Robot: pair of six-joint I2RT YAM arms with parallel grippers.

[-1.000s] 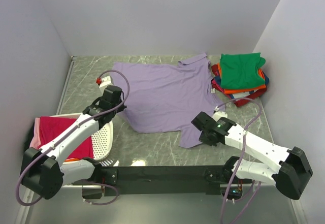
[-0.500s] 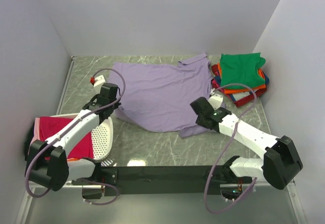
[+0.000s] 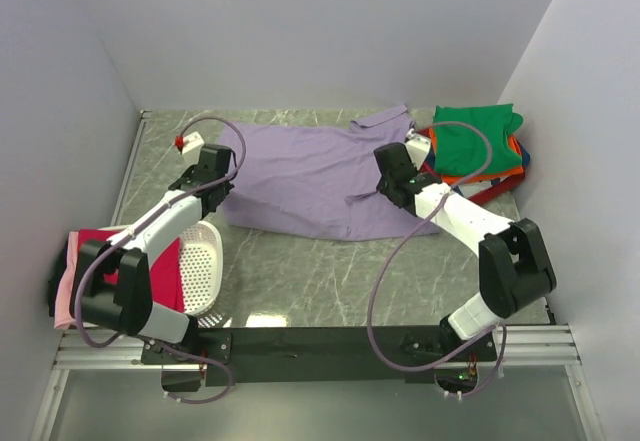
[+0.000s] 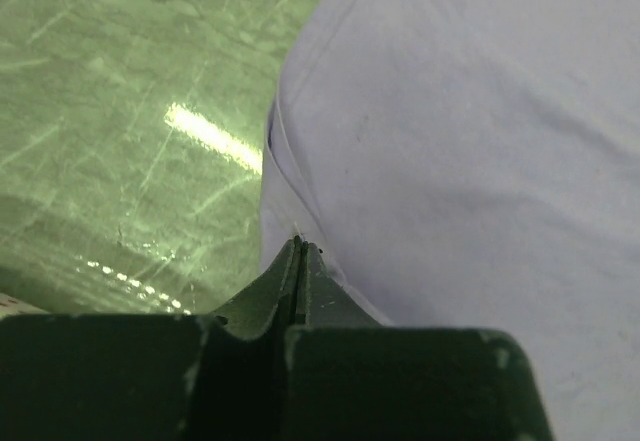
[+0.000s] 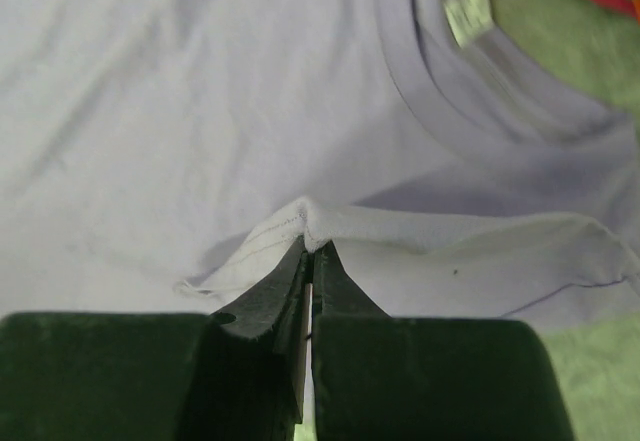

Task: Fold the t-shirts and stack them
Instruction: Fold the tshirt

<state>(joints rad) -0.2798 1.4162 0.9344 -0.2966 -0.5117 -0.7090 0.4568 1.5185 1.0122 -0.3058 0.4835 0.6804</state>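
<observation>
Pinching the lavender shirt (image 3: 300, 171) at two points, both arms stand over the table (image 3: 330, 281) with jaws closed on cloth. The left gripper (image 3: 225, 191) clamps the shirt's left near edge; its wrist view shows the fingertips pressed together on a thin fold at the border between cloth and bare marble. The right gripper (image 3: 385, 176) clamps a stitched edge doubled back over the shirt body, with the collar (image 5: 450, 91) and its label just ahead and to the right.

The shirt lies flat across the middle of the table, its long axis running left to right between the two grippers. The uncovered part of the cloth lies ahead of both, toward the back wall. The next move probably depends on this: both held edges should travel away from the arm bases at an equal rate, so the fold line stays parallel to the long axis.

The stack of folded shirts (image 3: 478, 139), green on top, sits at the far right, near the right gripper, so the right arm is better placed for it. A magenta-red shirt (image 3: 105, 251) waits in the white basket (image 3: 200, 261) at the left.
</observation>
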